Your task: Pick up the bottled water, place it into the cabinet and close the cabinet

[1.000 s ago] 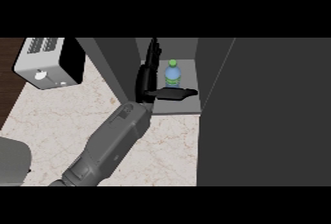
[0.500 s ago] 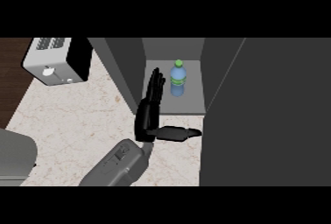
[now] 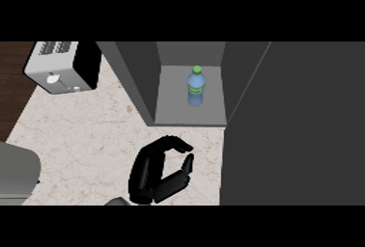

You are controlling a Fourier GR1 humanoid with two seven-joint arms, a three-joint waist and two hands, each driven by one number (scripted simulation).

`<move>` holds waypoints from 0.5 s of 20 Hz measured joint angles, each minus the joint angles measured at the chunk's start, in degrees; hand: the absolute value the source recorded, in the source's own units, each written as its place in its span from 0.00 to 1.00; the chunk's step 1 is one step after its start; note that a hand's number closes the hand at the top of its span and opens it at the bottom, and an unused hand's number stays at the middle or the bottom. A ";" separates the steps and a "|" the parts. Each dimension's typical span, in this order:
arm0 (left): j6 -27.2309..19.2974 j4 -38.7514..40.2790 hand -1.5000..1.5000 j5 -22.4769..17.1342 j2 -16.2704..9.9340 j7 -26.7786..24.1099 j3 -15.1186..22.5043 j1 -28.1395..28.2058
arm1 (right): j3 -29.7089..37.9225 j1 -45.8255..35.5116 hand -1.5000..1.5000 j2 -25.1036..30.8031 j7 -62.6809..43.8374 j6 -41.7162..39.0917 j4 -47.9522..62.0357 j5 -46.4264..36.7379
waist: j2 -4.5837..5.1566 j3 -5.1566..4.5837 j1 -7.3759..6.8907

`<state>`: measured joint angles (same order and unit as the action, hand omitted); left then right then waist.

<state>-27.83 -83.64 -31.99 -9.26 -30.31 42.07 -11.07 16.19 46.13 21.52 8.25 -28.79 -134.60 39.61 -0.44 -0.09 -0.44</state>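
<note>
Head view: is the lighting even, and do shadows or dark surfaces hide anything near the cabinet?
Head view: flat light, no glare on the counter. The cabinet interior is dim, yet the bottled water stands out, upright on its shelf. The dark cabinet door fills the right side. The black hand reads mostly as a silhouette.

The bottled water (image 3: 196,88) is showing a green cap, a green band under it and a see-through blue body; the cabinet (image 3: 185,113) around it is looking plain grey, with darker charcoal on its big panel (image 3: 292,125) at the right; the desk (image 3: 85,130) is wearing a pale cream marble pattern with thin brownish veins; the toaster (image 3: 61,67) is looking silver-white with one black side; the hand (image 3: 160,171) is showing up glossy black; a dark brown wood strip (image 3: 13,82) is running along the far left.
</note>
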 measured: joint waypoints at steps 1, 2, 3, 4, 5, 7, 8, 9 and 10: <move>0.18 -1.94 1.00 0.36 -1.48 0.11 0.46 1.49 | -0.67 0.04 1.00 0.13 -0.05 -0.79 0.03 -0.05 | 0.00 0.01 0.03; 0.64 -3.77 1.00 0.27 -2.99 0.33 0.38 2.79 | -1.27 0.17 1.00 0.26 -0.23 -1.28 0.02 -0.12 | 0.01 0.01 0.09; 1.14 -4.85 1.00 0.34 -4.31 0.16 0.29 3.96 | -1.69 0.74 1.00 0.31 -0.25 -1.81 -0.10 -0.15 | 0.02 0.00 0.27; 1.50 -7.13 1.00 0.54 -6.31 0.07 0.50 5.84 | -2.14 1.06 1.00 0.22 -0.31 -1.98 -0.12 -0.20 | -0.01 -0.01 0.20; 2.03 -8.85 1.00 0.45 -7.93 -0.04 0.37 7.38 | -3.01 1.33 1.00 -0.01 -0.36 -2.39 -0.13 -0.32 | -0.02 -0.01 0.22; 3.55 -10.91 1.00 -0.35 -10.85 0.19 -1.08 8.79 | -3.34 1.51 1.00 1.12 -0.76 -3.48 -0.16 -0.48 | 0.03 -0.02 0.30; 3.97 -12.12 1.00 -0.34 -12.24 0.03 -1.25 10.01 | -3.96 1.45 1.00 1.71 -1.10 -4.12 -0.16 -0.60 | 0.02 -0.03 0.19; 4.60 -12.80 1.00 -0.62 -13.49 -0.07 -1.74 10.95 | -4.71 1.15 1.00 2.38 -1.51 -4.80 -0.13 -0.72 | 0.05 -0.04 0.11; 5.10 -13.54 1.00 -0.93 -14.67 0.00 -2.26 11.80 | -5.06 1.28 1.00 3.33 -1.75 -6.04 -0.10 -0.82 | 0.04 -0.04 0.17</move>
<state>-22.73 -97.18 -32.92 -23.94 -30.31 39.80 0.73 11.13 47.41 24.85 6.49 -34.83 -134.70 38.79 -0.40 -0.13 -0.27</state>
